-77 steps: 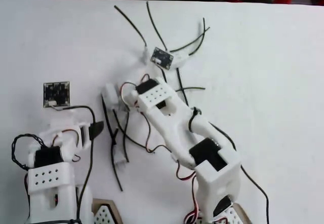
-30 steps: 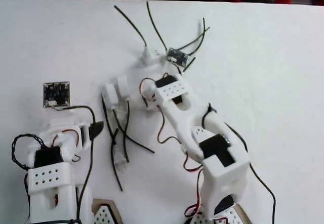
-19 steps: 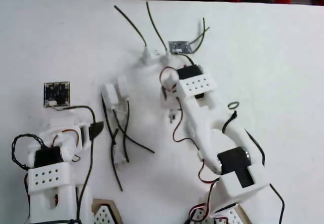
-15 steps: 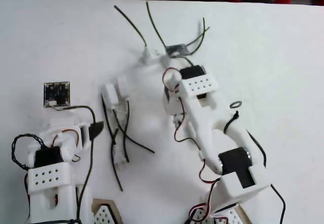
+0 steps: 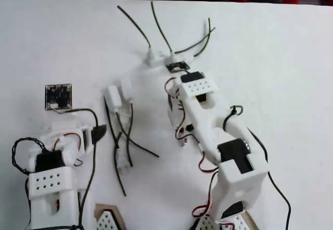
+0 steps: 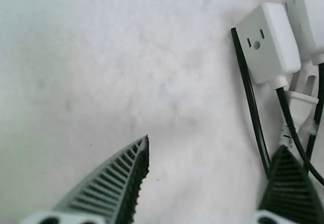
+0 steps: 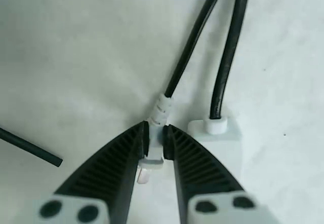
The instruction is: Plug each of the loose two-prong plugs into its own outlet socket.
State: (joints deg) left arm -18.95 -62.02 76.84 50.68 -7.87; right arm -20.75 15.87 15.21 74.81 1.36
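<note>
My right gripper (image 7: 154, 130) is shut on a small white two-prong plug (image 7: 153, 154) whose black cord (image 7: 195, 36) runs away from it. A white outlet socket (image 7: 216, 139) with its own cord lies right beside that plug, touching one finger. From above, this gripper (image 5: 175, 66) sits at the far white pieces (image 5: 152, 58). My left gripper (image 6: 212, 144) is open over bare table near the front left (image 5: 98, 132). A white socket block (image 6: 268, 41) and a loose white plug (image 6: 299, 101) lie beyond one of its fingers.
Two white sockets (image 5: 115, 97) lie mid-table with black cords crossing below them, and another loose plug (image 5: 123, 161) lies nearer the front. A small dark square board (image 5: 58, 96) sits at the left. More black cords (image 5: 197, 42) fan out at the far side.
The right arm left the mid-table sockets, swung right and away, then came back to the far white pieces, where its gripper now holds a plug. The left arm has kept still.
</note>
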